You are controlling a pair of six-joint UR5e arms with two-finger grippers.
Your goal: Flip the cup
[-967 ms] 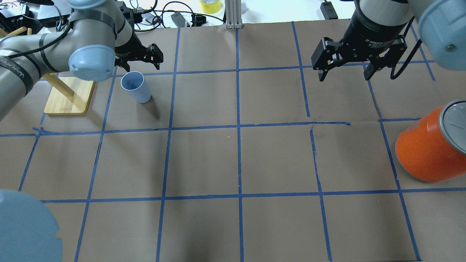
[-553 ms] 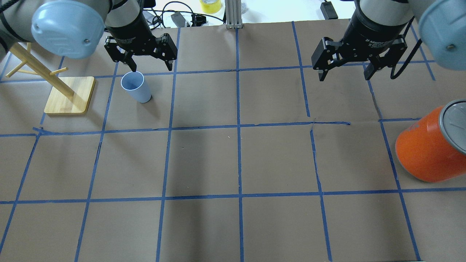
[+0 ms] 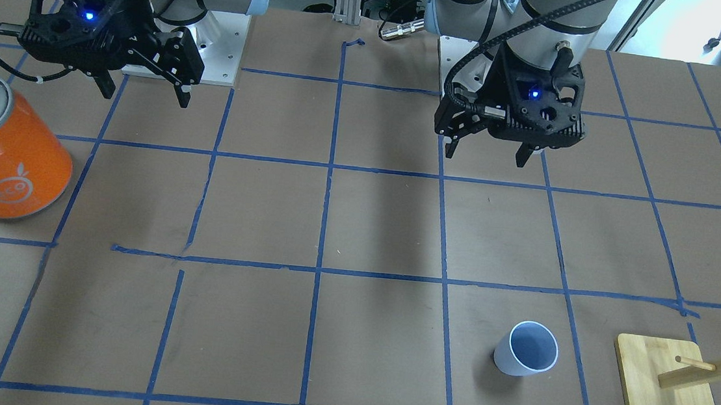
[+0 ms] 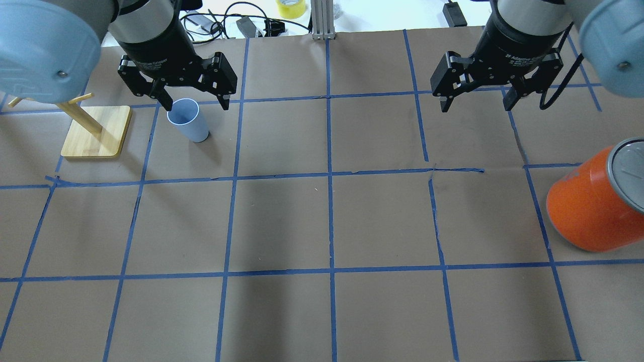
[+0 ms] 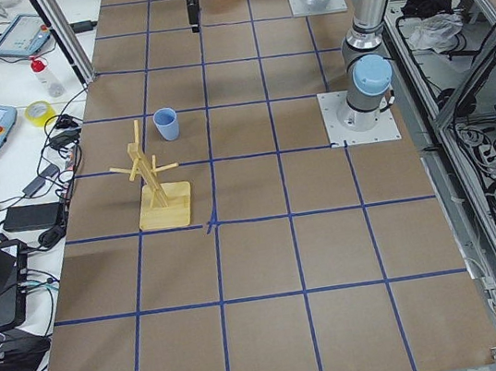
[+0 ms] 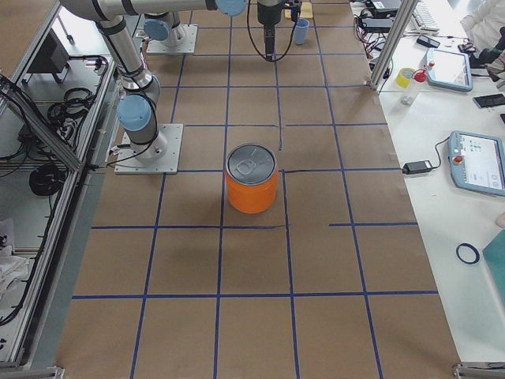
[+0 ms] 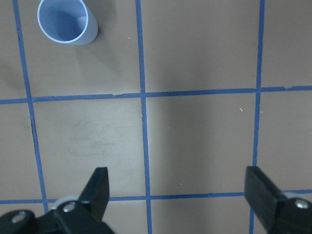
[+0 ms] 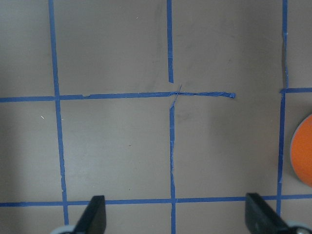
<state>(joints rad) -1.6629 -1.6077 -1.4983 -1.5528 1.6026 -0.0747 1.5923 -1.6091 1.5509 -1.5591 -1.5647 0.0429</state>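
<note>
1. Bench (image 4: 282,226): brown paper cover, marked into squares by blue tape. Everything below sits on it or hangs over it.
2. Orange can (image 4: 593,206): silver top, standing upright. It is out to the outer side of the right gripper and well apart from it. The right wrist view catches only an orange edge at its right border.
3. Right gripper (image 4: 476,106): fingers spread wide and pointing down, with nothing between them. It hangs clear above the bench. Its wrist view shows bare paper and tape under the gap.
4. Left gripper (image 3: 484,156): also spread wide, pointing down and holding nothing. It hangs well above the bench. The front view puts it nearer the robot's base than the cup.
5. Wooden peg rack (image 3: 667,386): a flat square base with a slanted post and pegs. It stands beyond the left gripper and further out to that arm's outer side, near the cup but not touching it.
6. Cup (image 3: 527,349): pale blue, standing on its base with the mouth up, so not flipped.
   - In the left wrist view it sits in the upper left corner (image 7: 66,22), ahead of the left gripper and off toward one finger's side.
   - It is not between the fingers, and there is clear bench between it and them.
   - In the overhead view the gripper's outline overlaps the rim. The other views show that the two are apart.
</note>
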